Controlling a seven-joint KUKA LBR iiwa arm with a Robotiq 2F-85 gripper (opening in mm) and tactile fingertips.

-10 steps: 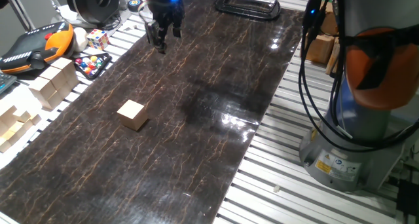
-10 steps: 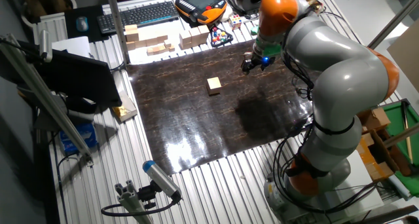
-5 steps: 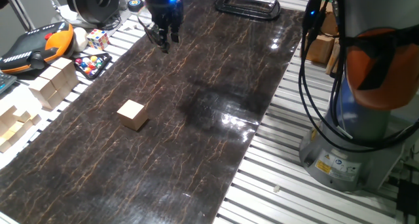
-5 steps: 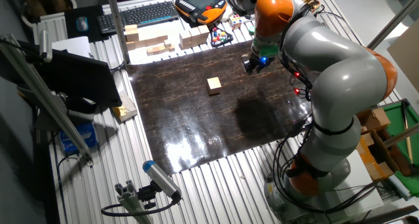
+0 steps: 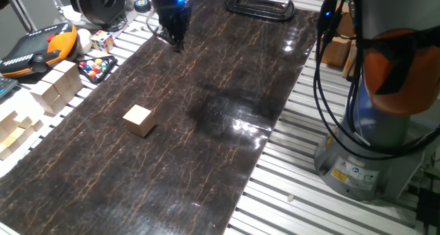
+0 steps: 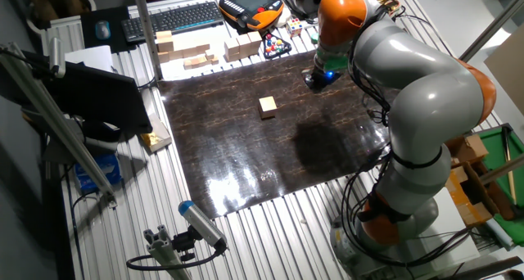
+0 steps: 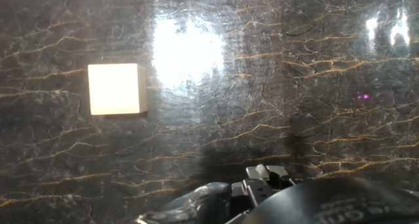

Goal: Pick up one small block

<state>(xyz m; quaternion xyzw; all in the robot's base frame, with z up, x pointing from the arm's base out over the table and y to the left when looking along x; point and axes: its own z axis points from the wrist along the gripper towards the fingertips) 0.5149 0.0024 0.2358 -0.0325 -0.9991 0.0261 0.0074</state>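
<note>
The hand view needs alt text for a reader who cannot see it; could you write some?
A small block lies alone at upper left on a dark marble-patterned mat with a bright glare patch. Part of the gripper shows at the bottom edge.

a table of ribbed aluminium slats carries a dark marble-patterned slab with gold veins. on the slab, near its left edge, sits the small block, alone. off the slab, along the table's left edge, lie pale wooden blocks, a rubik's cube and a black clamp at the far end.
</note>
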